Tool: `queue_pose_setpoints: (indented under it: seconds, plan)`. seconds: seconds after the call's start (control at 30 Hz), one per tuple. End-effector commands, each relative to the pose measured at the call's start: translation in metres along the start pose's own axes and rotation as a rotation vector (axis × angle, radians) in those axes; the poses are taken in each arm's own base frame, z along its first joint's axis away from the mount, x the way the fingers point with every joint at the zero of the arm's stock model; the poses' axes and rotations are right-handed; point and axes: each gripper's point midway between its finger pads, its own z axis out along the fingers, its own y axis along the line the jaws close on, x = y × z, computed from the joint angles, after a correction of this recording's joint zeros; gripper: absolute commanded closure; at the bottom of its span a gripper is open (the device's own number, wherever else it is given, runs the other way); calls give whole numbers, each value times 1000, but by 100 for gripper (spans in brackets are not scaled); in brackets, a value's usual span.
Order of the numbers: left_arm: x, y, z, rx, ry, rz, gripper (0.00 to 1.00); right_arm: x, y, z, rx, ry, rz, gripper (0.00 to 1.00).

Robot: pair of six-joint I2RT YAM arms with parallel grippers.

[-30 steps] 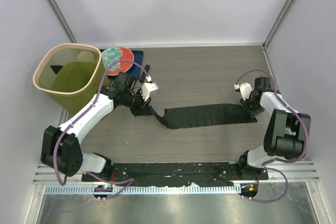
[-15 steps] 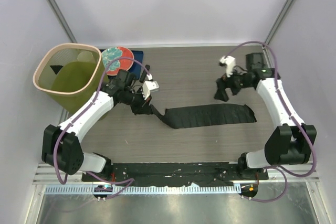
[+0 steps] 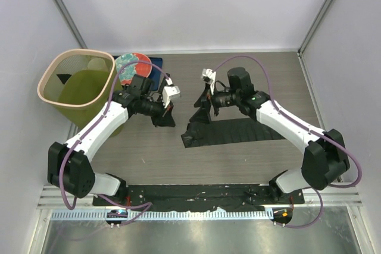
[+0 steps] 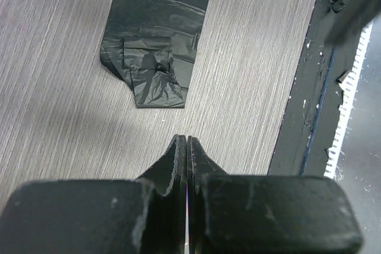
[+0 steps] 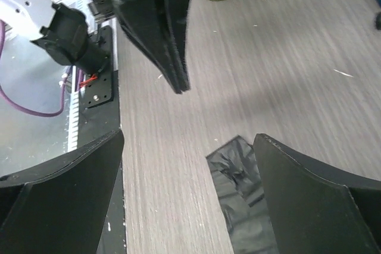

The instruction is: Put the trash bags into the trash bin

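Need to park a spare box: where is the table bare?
Bare: the table beyond the trash bag toward the far right corner, and the near strip between bag and arm bases. Crowded: far left, with trash bin and plate, and mid-table, around left gripper and right gripper.

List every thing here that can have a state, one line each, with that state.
trash bag: lying flat on the table, the end nearest the bin folded and crumpled, held by neither gripper
trash bin: upright, open at the top
left gripper: shut, empty
right gripper: open, over the bag's crumpled end
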Motion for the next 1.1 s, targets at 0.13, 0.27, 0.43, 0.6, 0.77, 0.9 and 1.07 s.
queue_pose_setpoints:
  seconds: [0.13,0.27,0.43,0.6,0.77,0.9,1.07]
  plan:
    - [-7,12,-14,-26,-71,-72,100,48,-25,34,62,128,-16,9]
    - [-1,13,-22,28,-97,-182,88,108,-50,27,122,378,-110,23]
    - [7,17,-19,17,-80,-214,69,146,-84,16,238,563,-143,28]
    - [10,24,-16,-10,-74,-233,67,148,-90,31,294,567,-138,31]
    - [9,32,-17,-61,-81,-239,52,154,-91,44,305,576,-88,33]
    - [7,45,-21,-148,-91,-235,42,166,-91,50,311,614,-89,38]
    - [1,55,-32,-247,-109,-218,33,175,-95,52,347,657,-99,65]
